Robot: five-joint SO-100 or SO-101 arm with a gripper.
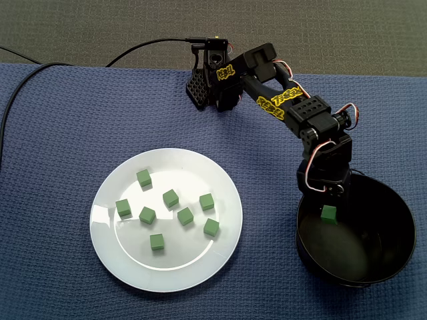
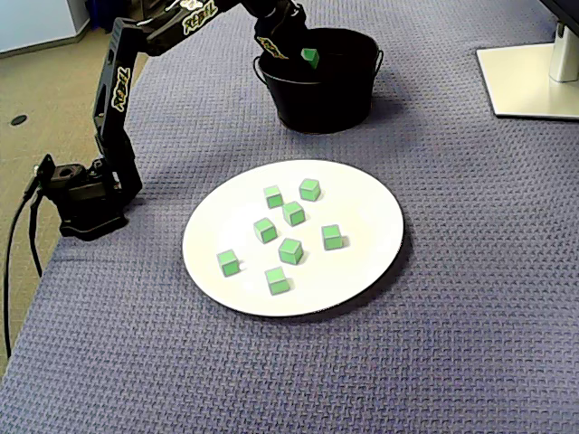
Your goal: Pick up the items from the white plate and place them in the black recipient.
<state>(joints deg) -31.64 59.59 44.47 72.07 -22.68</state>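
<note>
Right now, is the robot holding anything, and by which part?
Apparently one green cube, pinched by its sides at the tips of the gripper, over the black bowl; the exact contact is hard to see.

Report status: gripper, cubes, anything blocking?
Gripper over black bowl, green cube at its tips, grip unclear. Eight cubes left on white plate. No obstruction seen.

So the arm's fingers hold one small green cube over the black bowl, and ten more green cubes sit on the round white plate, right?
Not quite: the round white plate carries eight small green cubes, not ten, as both fixed views show. The rest stands: the fingers hold one more green cube over the black bowl.
</note>
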